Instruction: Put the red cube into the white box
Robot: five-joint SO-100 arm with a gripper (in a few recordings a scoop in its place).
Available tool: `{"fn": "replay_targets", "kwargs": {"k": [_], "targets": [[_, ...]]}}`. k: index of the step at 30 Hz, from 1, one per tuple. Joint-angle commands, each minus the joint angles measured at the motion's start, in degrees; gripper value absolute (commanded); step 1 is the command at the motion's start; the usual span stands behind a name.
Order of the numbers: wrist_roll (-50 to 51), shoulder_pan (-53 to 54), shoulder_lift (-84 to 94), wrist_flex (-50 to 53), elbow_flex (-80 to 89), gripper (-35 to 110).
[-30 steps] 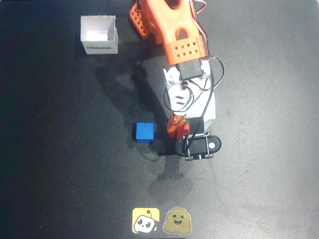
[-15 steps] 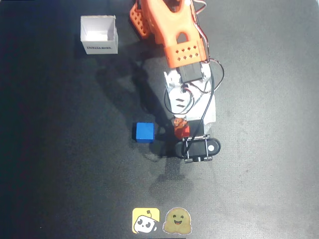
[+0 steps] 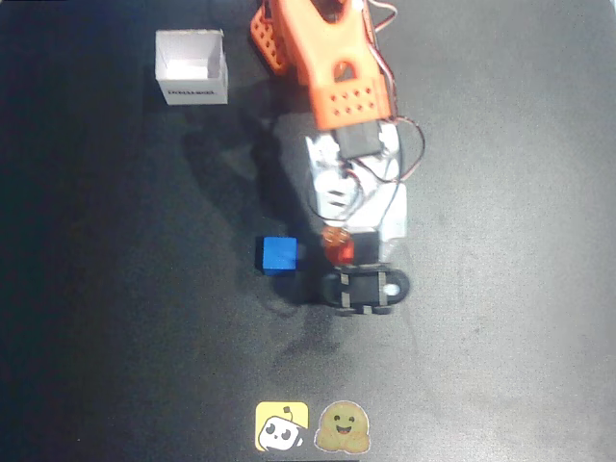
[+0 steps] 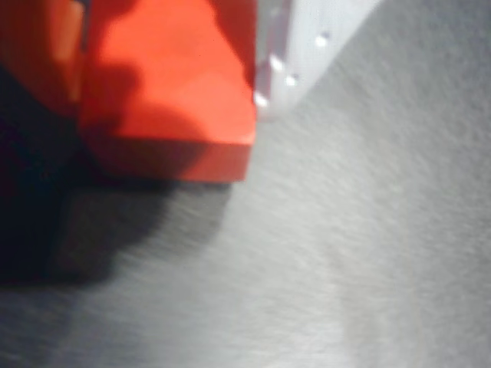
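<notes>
The cube (image 4: 165,84) sits at the upper left of the wrist view, pressed between an orange finger on its left and a white finger (image 4: 307,38) on its right, so the jaws look clamped on it. Overhead it shows as a red patch (image 3: 339,246) at frame centre, under the gripper (image 3: 342,252), just right of the blue cube (image 3: 278,255). The grasp seems done; carrying and dropping are left. Overhead also shows the box (image 3: 192,67), upper left, well apart.

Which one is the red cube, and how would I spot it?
Find the big orange arm reaching down the black table. The red cube sits at its tip, between the gripper fingers. Its same-size neighbour, left of it in the overhead view, is the blue cube.
</notes>
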Motion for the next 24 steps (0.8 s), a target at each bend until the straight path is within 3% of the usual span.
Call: {"fn": "replay_targets", "kwargs": {"k": [1,10,18,24], "targets": [[1.32,2.55,6.15,8.7,-6.33,0],[1.76,18.11,17.93,34.01,-16.7,0],[-12.13,44.74,29.09,45.35,-12.66,0],[-16.88,58.45,32.52,49.39,-7.73,0]]}}
